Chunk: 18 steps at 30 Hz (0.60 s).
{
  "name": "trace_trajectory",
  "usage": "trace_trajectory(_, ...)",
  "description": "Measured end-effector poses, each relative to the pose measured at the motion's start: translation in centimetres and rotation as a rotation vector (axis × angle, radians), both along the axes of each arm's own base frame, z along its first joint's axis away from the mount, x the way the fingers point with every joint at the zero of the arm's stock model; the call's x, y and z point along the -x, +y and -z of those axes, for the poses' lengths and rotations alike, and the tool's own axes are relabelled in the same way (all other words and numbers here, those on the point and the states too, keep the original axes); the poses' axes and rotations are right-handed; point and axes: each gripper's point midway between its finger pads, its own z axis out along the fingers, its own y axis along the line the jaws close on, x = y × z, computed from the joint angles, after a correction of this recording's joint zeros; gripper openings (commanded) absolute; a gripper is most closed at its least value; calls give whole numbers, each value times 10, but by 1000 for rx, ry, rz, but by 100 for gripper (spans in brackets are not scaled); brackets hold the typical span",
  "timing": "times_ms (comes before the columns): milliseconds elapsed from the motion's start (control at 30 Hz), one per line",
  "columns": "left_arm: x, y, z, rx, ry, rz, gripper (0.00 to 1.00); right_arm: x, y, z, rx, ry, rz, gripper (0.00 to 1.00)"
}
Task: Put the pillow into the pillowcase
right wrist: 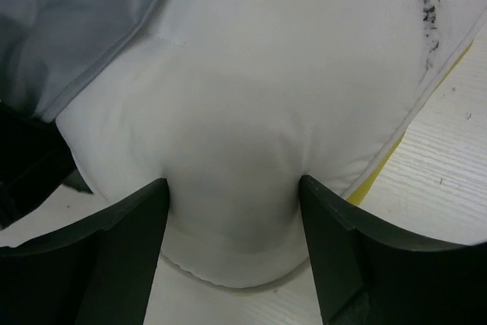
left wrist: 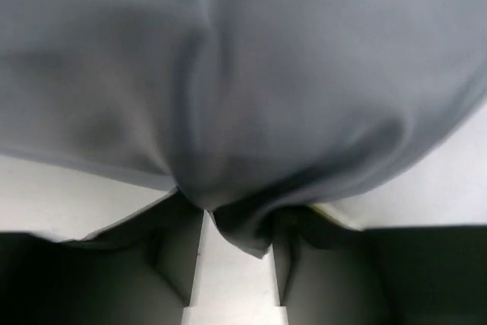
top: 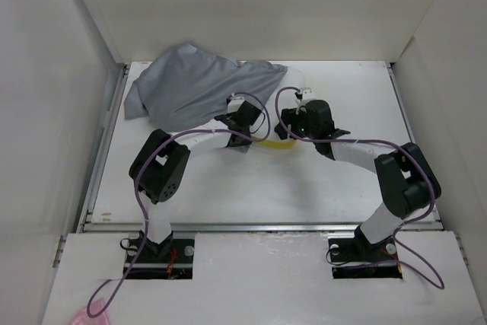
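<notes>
The grey pillowcase (top: 199,85) lies bunched at the back left and covers most of the pillow. Only a white bit of the pillow (top: 295,80) and its yellow edge show beside the grippers. My left gripper (top: 240,118) is at the pillowcase's near edge. In the left wrist view the grey pillowcase (left wrist: 243,74) fills the frame and a gathered fold sits between the jaws of my left gripper (left wrist: 237,227). My right gripper (top: 292,122) is closing on the pillow's white corner (right wrist: 251,74), which bulges between its jaws (right wrist: 232,211). The pillowcase hem (right wrist: 68,13) lies over the pillow.
White walls (top: 61,74) enclose the table on the left, back and right. A metal rail (top: 251,227) runs along the near edge by the arm bases. Purple cables loop from both arms.
</notes>
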Motion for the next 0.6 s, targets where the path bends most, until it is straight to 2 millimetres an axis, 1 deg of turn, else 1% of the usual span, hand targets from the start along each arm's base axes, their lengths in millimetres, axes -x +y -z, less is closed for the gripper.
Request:
trace_trajectory(33, -3, 1, 3, -9, 3, -10, 7, 0, 1, 0, -7, 3, 2, 68)
trace_trajectory(67, -6, 1, 5, -19, 5, -19, 0, 0, 1, -1, -14, 5, 4, 61)
trace_trajectory(100, -6, 2, 8, -34, 10, -22, 0, 0, 2, -1, -20, 6, 6, 43)
trace_trajectory(167, -4, 6, 12, -58, 25, -25, 0, -2, 5, 3, -31, 12, 1, 23)
trace_trajectory(200, -2, 8, 13, -70, 32, -25, 0, -3, 8, 6, -41, 18, -8, 9)
trace_trajectory(233, 0, 9, 12, -80, 33, -23, 0, -6, 13, 5, -64, 17, -21, 0)
trace_trajectory(267, 3, 9, 9, -90, 33, -17, 0, -8, 19, 9, -75, 17, -44, 0)
trace_trajectory(333, 10, 9, 0, -108, 28, 7, 0, -10, 33, 5, -144, 4, -98, 0)
trace_trajectory(400, 17, 5, -20, -108, 8, 47, 0, -9, 50, -5, -231, -16, -162, 0)
trace_trajectory(467, 19, -7, -55, -83, -51, 105, 0, -9, 69, -20, -341, -44, -223, 0)
trace_trajectory(533, 20, -20, -91, -56, -111, 163, 0, -10, 85, -39, -471, -80, -268, 0)
trace_trajectory(600, 21, -35, -123, -24, -162, 222, 0, -10, 98, -58, -592, -98, -297, 0)
